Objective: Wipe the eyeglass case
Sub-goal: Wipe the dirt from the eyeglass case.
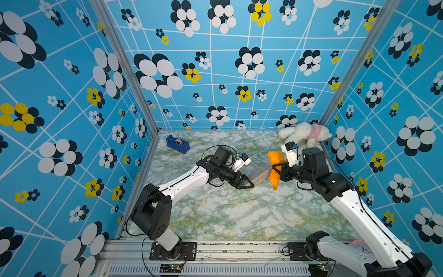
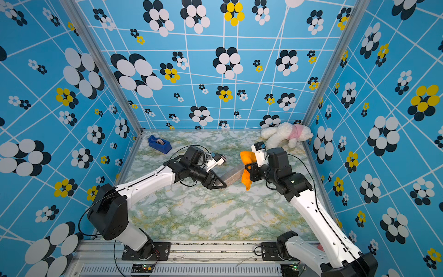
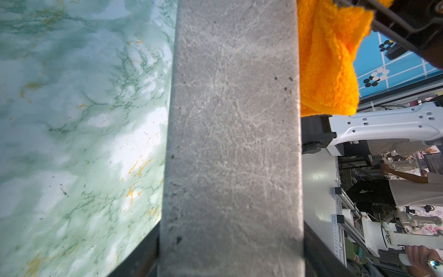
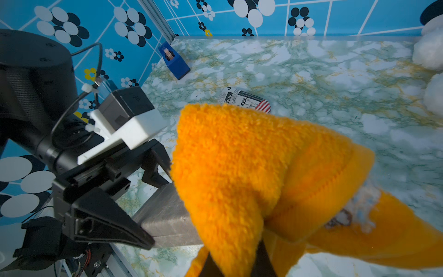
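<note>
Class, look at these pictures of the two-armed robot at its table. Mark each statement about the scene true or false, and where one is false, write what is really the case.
1. The left pincer grips a grey rectangular eyeglass case. True.
2. The right pincer holds a green sponge. False: it is shut on an orange fluffy cloth.
3. A blue tape dispenser sits near the far left corner of the marble-patterned table. True.
4. A white plush toy lies on top of the eyeglass case. False: it lies apart from it, in the far right corner of the table.
</note>
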